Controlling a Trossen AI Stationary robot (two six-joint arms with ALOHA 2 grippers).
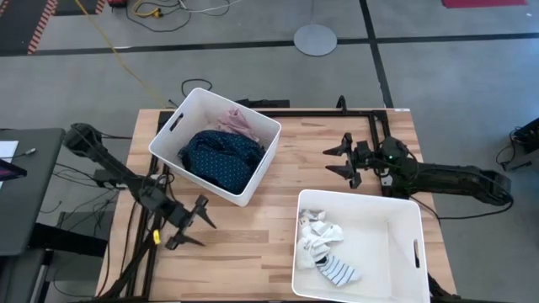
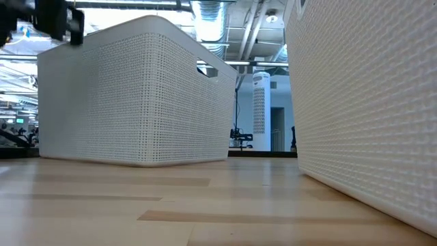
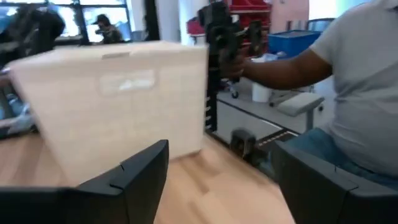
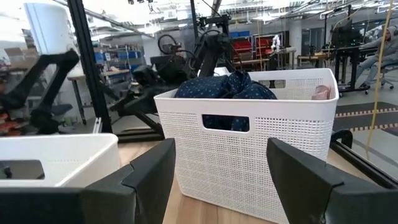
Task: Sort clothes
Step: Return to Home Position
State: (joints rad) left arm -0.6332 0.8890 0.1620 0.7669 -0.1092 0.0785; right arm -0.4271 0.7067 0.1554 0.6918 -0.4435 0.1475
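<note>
Left claw (image 1: 195, 225) and right claw (image 1: 337, 162) are partly open above the desk (image 1: 269, 223).
Navy dotted garment (image 1: 221, 160) and pink garment (image 1: 238, 124) are lying in one white bin (image 1: 257, 174), socks (image 1: 324, 244) in the other.

table (image 1: 278, 168): pale wood planks, smooth, slight sheen
bin at 11 o'clock (image 1: 263, 167): white plastic, walls with a fine perforated mesh texture, matt
bin at 5 o'clock (image 1: 392, 244): white plastic, same mesh outside, smooth inside
navy dotted garment (image 1: 221, 160): soft cloth, matt, crumpled
pink garment (image 1: 238, 123): thin cloth, matt
socks (image 1: 324, 246): knit cloth, one striped
left gripper (image 1: 205, 233), right gripper (image 1: 331, 162): matt black, hard plastic look
floor (image 1: 438, 76): grey, matt, concrete look
</note>
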